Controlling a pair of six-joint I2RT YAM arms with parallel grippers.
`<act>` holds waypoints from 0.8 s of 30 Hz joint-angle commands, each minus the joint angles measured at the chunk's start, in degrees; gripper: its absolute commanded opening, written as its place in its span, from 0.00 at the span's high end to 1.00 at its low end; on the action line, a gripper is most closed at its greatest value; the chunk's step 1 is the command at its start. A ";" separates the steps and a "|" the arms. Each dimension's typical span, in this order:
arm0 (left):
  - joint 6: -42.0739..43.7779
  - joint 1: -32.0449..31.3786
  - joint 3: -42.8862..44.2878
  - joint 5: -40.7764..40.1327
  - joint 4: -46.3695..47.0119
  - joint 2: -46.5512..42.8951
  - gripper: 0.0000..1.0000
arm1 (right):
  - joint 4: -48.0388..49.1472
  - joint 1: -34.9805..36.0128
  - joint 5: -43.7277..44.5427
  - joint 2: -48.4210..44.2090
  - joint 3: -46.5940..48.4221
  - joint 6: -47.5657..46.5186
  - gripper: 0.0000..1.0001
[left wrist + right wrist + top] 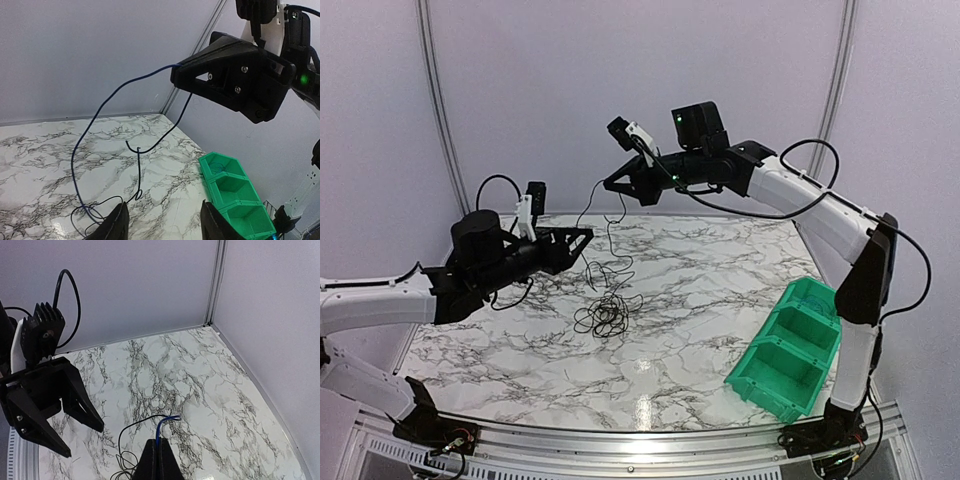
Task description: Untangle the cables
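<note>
Right gripper (610, 183): clamped shut on the blue strand (100, 107), held high toward the 12 o'clock side of the table (720, 300).
Left gripper (582, 240): jaws parted with nothing between them, hovering at 9 o'clock, well above the tangle.
Cables: the tangle (605, 315) lies on the marble, a little toward 9 o'clock from centre. The blue strand and a black strand (165, 135) rise from it and appear to meet at the right fingertips.
Risk, lift: if you raise the right arm higher, the knot likely leaves the table and cinches, since nothing pins it.
Risk, slip: the wire is very thin, so a sideways tug may strip it from the pinch.
Risk, snag: the hanging black loop is near your left gripper, and closing blindly may catch the wrong strand.
Risk, bin: the green bin (790, 350) at 4 o'clock stands well apart and is little hazard.
</note>
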 commanded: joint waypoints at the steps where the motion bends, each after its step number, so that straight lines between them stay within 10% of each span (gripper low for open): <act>1: 0.26 -0.82 4.58 -1.77 -0.71 6.46 0.50 | 1.40 0.43 0.85 0.75 1.36 1.31 1.00; 17: -1.15 -0.82 16.58 -4.32 -0.95 24.16 0.60 | 1.48 0.86 -0.65 -0.07 0.50 1.50 1.00; 24: -1.02 -0.73 15.86 -4.93 0.36 25.98 1.00 | 0.89 0.83 0.60 -0.67 1.27 0.33 1.00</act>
